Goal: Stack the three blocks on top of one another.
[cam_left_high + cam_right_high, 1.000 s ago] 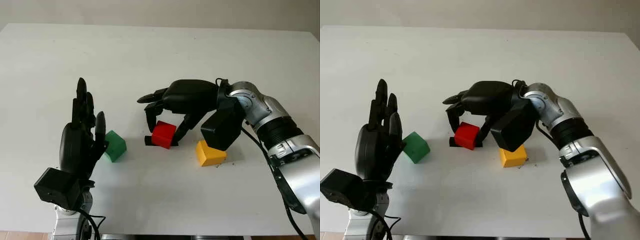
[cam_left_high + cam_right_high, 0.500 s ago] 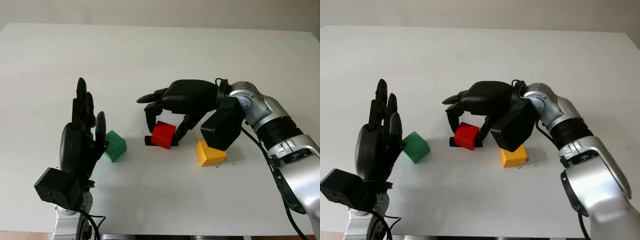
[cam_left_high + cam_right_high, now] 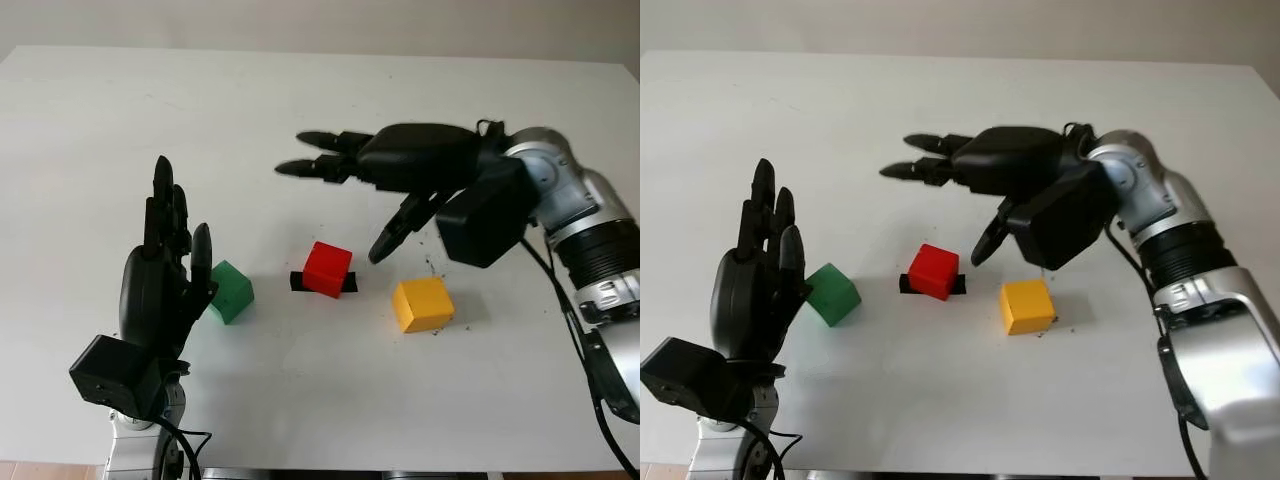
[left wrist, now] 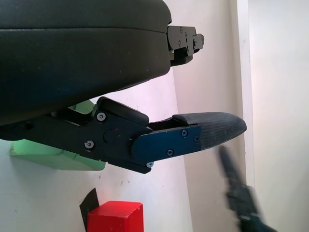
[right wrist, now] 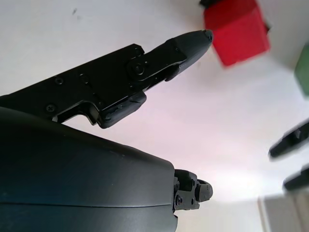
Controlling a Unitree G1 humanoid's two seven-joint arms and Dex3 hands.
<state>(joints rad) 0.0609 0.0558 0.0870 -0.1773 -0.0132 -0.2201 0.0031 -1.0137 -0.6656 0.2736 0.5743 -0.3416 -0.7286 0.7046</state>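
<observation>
Three blocks lie apart on the white table [image 3: 320, 400]. The red block [image 3: 328, 268] sits in the middle, over a small black mark [image 3: 296, 281]. To its left is the green block [image 3: 230, 291], and to its right the yellow block [image 3: 422, 304]. My right hand [image 3: 337, 200] is open and hovers above and behind the red block, touching nothing. My left hand [image 3: 165, 268] is open and stands upright just left of the green block. The right wrist view has the red block [image 5: 236, 31] beyond the thumb. In the left wrist view the green block [image 4: 53, 154] is beside the palm.
The table's far edge [image 3: 320, 55] runs along the top, with a wall behind it. The right forearm [image 3: 590, 240] crosses above the table's right side. Bare tabletop stretches in front of the blocks.
The right hand, which was curled around the red block, has opened and risen up and back. The red block stays on the table. The left hand has not moved.
</observation>
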